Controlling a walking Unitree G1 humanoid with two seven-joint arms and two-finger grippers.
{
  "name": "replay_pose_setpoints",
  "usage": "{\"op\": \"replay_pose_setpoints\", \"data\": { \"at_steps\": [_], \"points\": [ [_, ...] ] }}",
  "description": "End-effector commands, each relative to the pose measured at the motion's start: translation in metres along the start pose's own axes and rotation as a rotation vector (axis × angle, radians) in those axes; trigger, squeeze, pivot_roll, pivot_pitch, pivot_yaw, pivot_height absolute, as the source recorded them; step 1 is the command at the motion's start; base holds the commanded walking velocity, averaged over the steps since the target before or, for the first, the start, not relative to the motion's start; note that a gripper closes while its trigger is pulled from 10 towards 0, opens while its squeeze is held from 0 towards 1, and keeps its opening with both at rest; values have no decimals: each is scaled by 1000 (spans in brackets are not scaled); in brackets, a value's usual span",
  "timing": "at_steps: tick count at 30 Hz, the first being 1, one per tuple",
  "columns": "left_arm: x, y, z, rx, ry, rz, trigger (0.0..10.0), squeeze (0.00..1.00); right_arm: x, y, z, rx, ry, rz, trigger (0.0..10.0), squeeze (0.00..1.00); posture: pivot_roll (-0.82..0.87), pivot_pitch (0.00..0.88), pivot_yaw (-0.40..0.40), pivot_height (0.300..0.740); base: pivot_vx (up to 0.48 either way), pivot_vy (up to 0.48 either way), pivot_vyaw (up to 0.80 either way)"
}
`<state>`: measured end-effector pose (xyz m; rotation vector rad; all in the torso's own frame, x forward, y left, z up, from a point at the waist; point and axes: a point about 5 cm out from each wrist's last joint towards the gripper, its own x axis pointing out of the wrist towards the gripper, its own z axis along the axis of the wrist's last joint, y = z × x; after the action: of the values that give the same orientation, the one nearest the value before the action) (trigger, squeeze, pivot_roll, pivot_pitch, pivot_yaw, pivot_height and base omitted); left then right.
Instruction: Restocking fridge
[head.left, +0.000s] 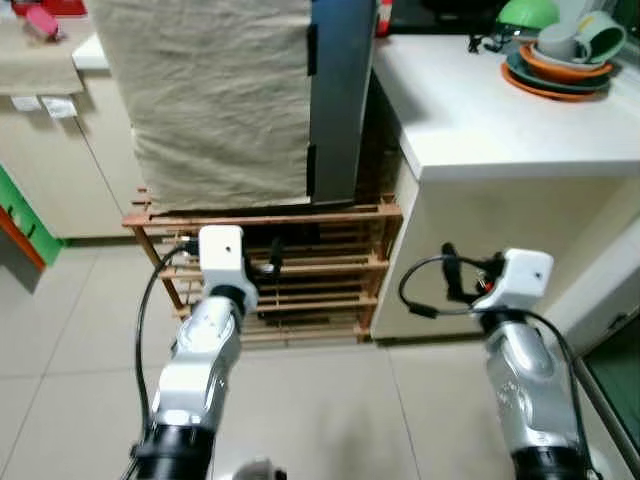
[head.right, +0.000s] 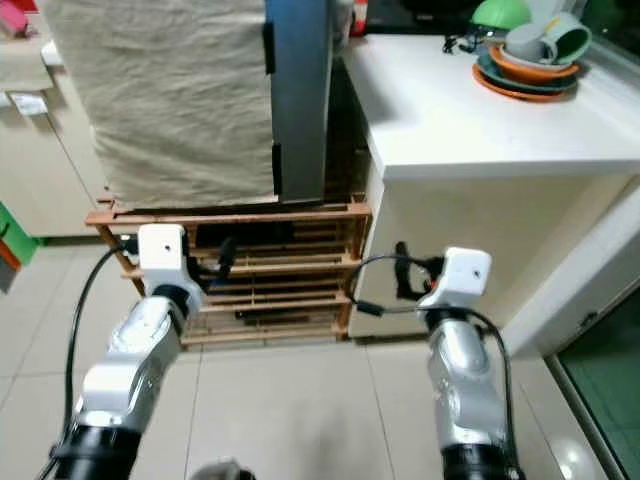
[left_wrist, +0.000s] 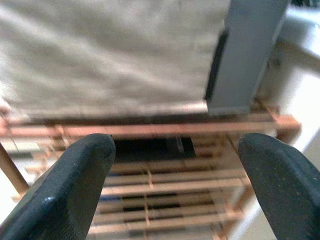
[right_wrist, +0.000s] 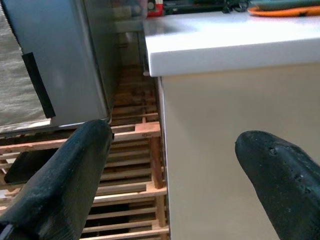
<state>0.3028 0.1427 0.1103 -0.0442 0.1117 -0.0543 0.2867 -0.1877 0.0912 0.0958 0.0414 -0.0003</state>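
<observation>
The fridge (head.left: 335, 90) stands straight ahead on a low wooden slatted rack (head.left: 300, 270). A beige cloth (head.left: 210, 100) drapes its front, and its grey side panel shows to the right of the cloth. My left gripper (left_wrist: 175, 150) is held up in front of the rack, open and holding nothing, aimed at the fridge's lower edge. My right gripper (right_wrist: 172, 145) is also open and holding nothing. It points at the gap between the fridge and the white counter (head.left: 480, 110). Both silver arms reach forward at about rack height.
The white counter stands close on the right, with a stack of bowls, plates and a green cup (head.left: 565, 55) at its far end. Beige cabinets (head.left: 55, 150) are on the left. Pale floor tiles (head.left: 330, 400) lie between me and the rack.
</observation>
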Motion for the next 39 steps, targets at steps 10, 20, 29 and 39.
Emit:
{"op": "replay_pose_setpoints", "data": {
  "at_steps": [10,20,29,39],
  "points": [
    [1,8,23,3,-120,38,10000,0,8,2,-2,2,37,35,10000,8,-44,0,-85,740,0,96,0],
    [14,15,22,-114,-58,84,10000,0,5,1,-1,15,16,10,10000,8,-89,0,-25,740,0,480,0],
    [16,16,19,-82,-38,84,10000,0,0,3,-4,24,11,4,10000,8,-95,0,-6,740,0,480,0],
    [15,17,17,-20,-26,81,10000,0,-6,6,-6,9,4,26,10000,27,-94,0,5,740,0,144,493]
  ]
}}
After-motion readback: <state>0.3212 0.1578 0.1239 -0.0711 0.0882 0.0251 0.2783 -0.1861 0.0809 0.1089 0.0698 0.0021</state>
